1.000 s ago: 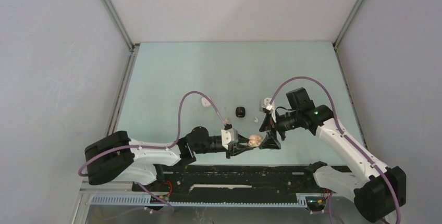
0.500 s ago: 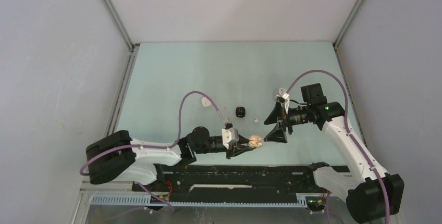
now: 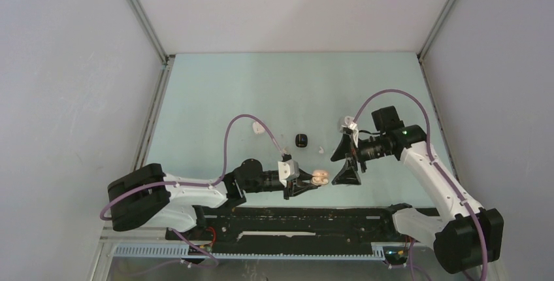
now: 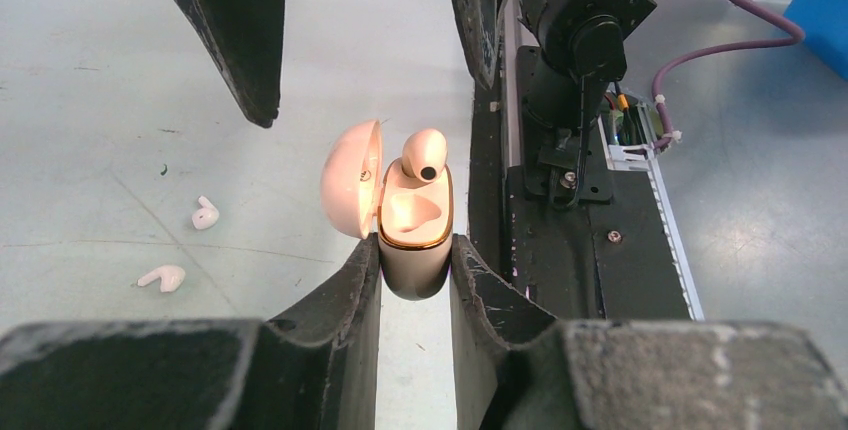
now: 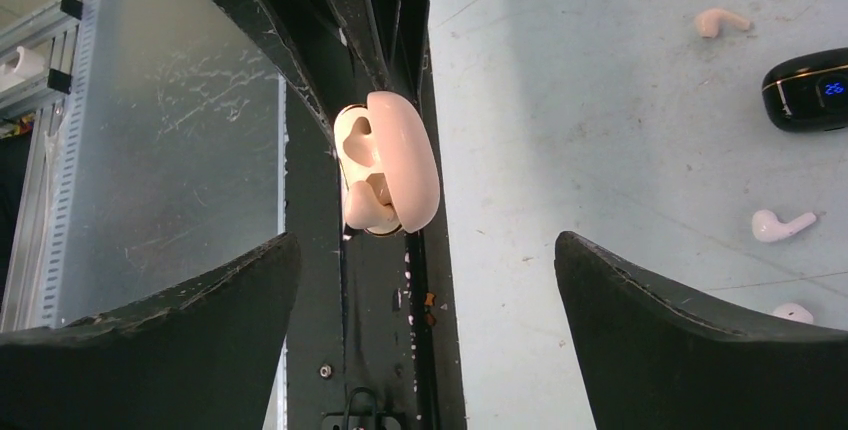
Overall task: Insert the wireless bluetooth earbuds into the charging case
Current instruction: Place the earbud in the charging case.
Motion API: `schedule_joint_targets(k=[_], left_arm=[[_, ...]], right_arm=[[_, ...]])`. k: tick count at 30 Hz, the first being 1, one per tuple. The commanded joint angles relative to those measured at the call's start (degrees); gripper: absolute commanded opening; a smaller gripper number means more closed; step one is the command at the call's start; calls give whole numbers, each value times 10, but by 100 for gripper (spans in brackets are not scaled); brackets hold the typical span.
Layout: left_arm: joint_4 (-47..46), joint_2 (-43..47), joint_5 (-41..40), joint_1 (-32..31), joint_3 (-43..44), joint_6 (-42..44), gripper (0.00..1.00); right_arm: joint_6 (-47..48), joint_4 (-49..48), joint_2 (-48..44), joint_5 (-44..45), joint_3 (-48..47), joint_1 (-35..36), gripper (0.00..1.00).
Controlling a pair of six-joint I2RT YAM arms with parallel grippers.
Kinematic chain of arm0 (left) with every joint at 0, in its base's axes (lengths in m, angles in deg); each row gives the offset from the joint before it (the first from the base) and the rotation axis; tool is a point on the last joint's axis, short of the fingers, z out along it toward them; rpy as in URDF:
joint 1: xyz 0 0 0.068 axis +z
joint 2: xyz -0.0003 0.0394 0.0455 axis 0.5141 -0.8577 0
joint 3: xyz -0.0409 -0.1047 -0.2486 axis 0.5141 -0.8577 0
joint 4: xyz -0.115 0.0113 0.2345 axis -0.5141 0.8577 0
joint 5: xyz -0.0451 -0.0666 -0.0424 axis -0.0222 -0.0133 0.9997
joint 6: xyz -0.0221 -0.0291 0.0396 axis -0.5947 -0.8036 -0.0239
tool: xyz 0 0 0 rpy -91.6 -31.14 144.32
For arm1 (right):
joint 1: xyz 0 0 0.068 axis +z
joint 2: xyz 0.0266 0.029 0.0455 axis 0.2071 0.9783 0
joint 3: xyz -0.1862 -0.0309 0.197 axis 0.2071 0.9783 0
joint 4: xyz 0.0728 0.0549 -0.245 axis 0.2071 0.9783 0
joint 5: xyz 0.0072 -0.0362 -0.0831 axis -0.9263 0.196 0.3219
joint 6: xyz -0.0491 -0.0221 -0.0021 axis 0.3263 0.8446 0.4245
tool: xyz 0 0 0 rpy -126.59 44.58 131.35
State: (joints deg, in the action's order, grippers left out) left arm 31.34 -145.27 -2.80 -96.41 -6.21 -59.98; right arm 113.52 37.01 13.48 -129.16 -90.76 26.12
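My left gripper (image 4: pixel 415 250) is shut on a pinkish charging case (image 4: pixel 415 240), held well above the table's near edge with its lid (image 4: pixel 350 193) swung open. One pinkish earbud (image 4: pixel 424 155) sits in the far socket, sticking up; the near socket shows bare. From above, the case (image 3: pixel 319 177) lies between the two arms. My right gripper (image 3: pixel 341 161) stands open just right of the case, with nothing between its fingers (image 4: pixel 235 20). In the right wrist view the case (image 5: pixel 385 175) is ahead of the wide jaws of that gripper (image 5: pixel 425 242). Loose white earbuds (image 4: pixel 205 214) (image 4: pixel 162 277) lie on the table.
A black case (image 3: pixel 301 140) with a lit display lies mid-table, an earbud (image 3: pixel 321 149) just right of it. A small white rounded object (image 3: pixel 259 129) sits further left. The black base rail (image 5: pixel 380 330) runs along the table's near edge. Grey walls close in both sides.
My right gripper has drawn back from the case to the right and its jaws have spread wider. The left arm and the case have stayed put.
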Motion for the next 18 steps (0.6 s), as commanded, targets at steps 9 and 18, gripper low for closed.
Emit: schedule_joint_targets(k=[9, 18], left_arm=[[-32, 6, 5, 2, 16, -15, 0], [-32, 1, 10, 2, 19, -13, 0]], right_arm=[[-54, -71, 16, 83, -13, 71, 97], [-82, -93, 44, 108, -13, 71, 91]])
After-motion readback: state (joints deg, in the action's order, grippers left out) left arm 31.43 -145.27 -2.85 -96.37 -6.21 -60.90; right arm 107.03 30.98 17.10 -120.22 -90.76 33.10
